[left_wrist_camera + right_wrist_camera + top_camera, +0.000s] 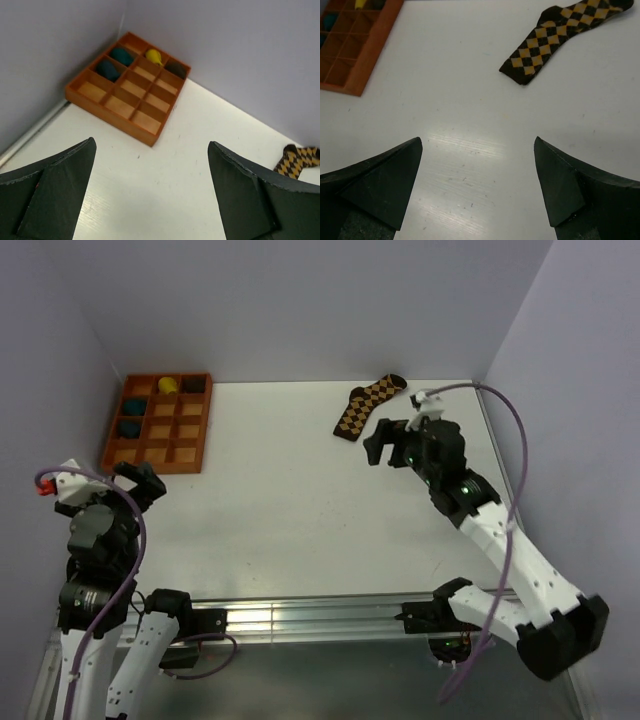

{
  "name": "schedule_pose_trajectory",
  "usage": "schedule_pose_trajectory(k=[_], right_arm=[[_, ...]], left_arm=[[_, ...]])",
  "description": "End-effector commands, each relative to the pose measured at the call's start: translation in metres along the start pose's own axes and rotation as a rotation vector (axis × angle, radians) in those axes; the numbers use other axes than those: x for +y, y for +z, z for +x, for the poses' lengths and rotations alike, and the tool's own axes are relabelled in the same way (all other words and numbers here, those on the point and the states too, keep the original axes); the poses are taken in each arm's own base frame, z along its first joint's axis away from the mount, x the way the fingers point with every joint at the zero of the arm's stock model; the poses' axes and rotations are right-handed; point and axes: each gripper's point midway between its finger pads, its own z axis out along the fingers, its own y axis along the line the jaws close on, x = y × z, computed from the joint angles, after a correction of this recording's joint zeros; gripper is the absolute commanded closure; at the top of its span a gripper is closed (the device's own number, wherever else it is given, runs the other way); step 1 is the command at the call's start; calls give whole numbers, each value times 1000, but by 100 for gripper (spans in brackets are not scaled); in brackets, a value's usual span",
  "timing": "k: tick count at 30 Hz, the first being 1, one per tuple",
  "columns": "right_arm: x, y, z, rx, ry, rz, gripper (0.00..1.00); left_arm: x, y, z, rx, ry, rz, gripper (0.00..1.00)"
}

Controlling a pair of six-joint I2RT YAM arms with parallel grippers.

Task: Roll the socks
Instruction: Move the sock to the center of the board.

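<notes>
One brown-and-yellow argyle sock [370, 405] lies flat at the back right of the white table. It also shows in the right wrist view [560, 35] and at the right edge of the left wrist view [297, 160]. My right gripper [378, 443] is open and empty, hovering just in front of the sock, apart from it; its jaws stand wide over bare table in its wrist view [478, 141]. My left gripper [143, 480] is open and empty at the near left, jaws wide in its wrist view [151, 145].
An orange compartment tray [150, 467] stands at the back left corner by the wall. It holds a yellow rolled sock [168, 385], a dark one [193, 385] and two teal ones [133, 417]. The tray also shows in both wrist views [115, 117] [377, 50].
</notes>
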Motion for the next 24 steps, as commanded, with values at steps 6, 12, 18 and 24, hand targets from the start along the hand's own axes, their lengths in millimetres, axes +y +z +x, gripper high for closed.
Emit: schedule_pose_trajectory(k=[6, 12, 18, 24], right_arm=[[24, 112, -38, 23, 84, -103, 0], [3, 207, -5, 189, 138, -110, 7], [-11, 268, 28, 271, 210, -131, 7], [-32, 307, 81, 366, 279, -127, 7]], left_arm=[[-30, 20, 40, 73, -58, 132, 1], [-31, 26, 61, 126, -70, 131, 1], [-29, 30, 67, 141, -56, 115, 0], [-30, 33, 74, 158, -48, 118, 1]])
